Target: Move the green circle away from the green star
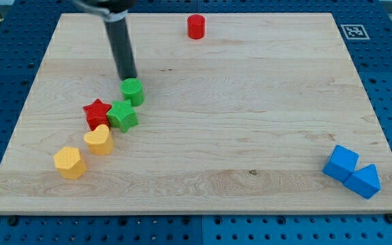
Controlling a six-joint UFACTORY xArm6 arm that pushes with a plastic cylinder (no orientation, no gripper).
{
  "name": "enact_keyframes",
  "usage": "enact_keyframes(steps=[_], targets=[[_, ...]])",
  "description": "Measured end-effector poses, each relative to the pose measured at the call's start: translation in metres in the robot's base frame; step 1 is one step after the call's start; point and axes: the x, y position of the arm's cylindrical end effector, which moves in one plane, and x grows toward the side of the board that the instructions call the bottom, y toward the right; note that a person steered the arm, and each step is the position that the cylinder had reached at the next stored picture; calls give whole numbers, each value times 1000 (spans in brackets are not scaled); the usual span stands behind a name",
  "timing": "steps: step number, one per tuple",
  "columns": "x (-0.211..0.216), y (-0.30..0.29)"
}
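Bench (250, 136): light wooden board on a blue perforated base (5, 231), with a black-and-white marker tag (352, 31) at the board's top right corner.

Your arm: it carries no fingers, so there is no opening to report and nothing is held. It ends in a dark rod whose lower end, my tip (127, 78), rests on the board in the view's upper left part.

Item 1, green circle (133, 91): directly below my tip toward the view's bottom, just beside it; you cannot tell from this view whether the two touch.

Item 2, green star (122, 115): farther below my tip, slightly toward the view's left, close against the green circle's lower edge.

Item 3, red star (96, 112): below and to the left of my tip, touching the green star's left side.

Item 4, yellow heart (99, 139): below the red star, well below my tip.

Item 5, yellow block (69, 162), roughly hexagonal: lower left of the heart, the farthest of the left cluster from my tip.

Item 6, red cylinder (196, 26): up and to the right of my tip, near the board's top edge, standing alone.

Item 7, blue cube (340, 162) and blue triangular block (365, 181): touching each other, far from my tip at the board's lower right corner.
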Motion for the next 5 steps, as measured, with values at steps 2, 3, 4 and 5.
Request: enact_keyframes(steps=[2,3,4,5], targets=[[59,1],[75,8],[76,17],[62,19]])
